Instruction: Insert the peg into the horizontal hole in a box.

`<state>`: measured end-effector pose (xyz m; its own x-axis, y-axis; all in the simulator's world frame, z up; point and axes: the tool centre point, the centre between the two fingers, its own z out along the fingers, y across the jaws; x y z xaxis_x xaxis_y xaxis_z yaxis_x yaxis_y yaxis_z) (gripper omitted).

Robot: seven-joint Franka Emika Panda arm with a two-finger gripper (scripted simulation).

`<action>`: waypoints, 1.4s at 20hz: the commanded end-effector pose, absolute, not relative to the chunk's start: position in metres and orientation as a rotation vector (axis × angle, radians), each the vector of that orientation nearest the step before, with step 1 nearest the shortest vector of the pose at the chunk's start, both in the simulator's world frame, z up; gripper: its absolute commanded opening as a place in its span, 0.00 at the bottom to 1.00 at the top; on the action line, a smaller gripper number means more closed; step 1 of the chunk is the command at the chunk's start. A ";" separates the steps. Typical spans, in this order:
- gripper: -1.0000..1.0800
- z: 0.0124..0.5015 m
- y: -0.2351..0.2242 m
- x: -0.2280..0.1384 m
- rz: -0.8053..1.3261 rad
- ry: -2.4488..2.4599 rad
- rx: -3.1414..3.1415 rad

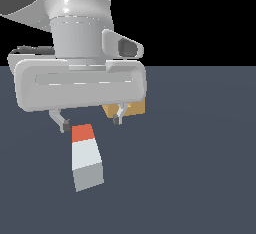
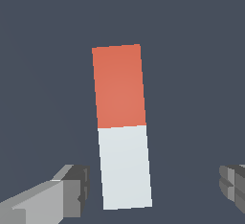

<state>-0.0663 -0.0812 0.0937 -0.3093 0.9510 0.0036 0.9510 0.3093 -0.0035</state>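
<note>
The peg (image 1: 86, 156) lies flat on the dark floor, orange-red end toward the far side, white middle, grey end toward the camera. In the wrist view the peg (image 2: 121, 125) shows its orange-red and white parts between the fingers. My gripper (image 1: 90, 120) hangs open above the peg's orange-red end, its fingers (image 1: 63, 124) wide apart and touching nothing. The tan-orange box (image 1: 130, 109) sits behind the gripper, mostly hidden by the hand. The hole is hidden.
The dark grey floor (image 1: 200, 168) stretches all around. The arm's large white hand (image 1: 80, 85) blocks much of the exterior view's left and upper part.
</note>
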 end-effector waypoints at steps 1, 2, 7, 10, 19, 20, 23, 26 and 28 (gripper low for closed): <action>0.96 0.087 -0.091 -0.070 0.000 -2.564 -1.810; 0.96 0.084 -0.095 -0.071 0.000 -2.572 -1.800; 0.96 0.076 -0.108 -0.074 0.000 -2.600 -1.762; 0.96 0.073 -0.112 -0.075 0.000 -2.608 -1.751; 0.96 0.071 -0.113 -0.074 0.000 -2.609 -1.751; 0.96 0.070 -0.113 -0.074 0.000 -2.609 -1.751; 0.96 0.061 -0.113 -0.075 0.000 -2.609 -1.751; 0.96 0.047 -0.112 -0.075 0.000 -2.609 -1.751; 0.96 0.037 -0.112 -0.075 0.000 -2.609 -1.751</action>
<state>-0.0749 -0.1124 0.0443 -0.3789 0.9254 -0.0002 0.9254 0.3789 0.0002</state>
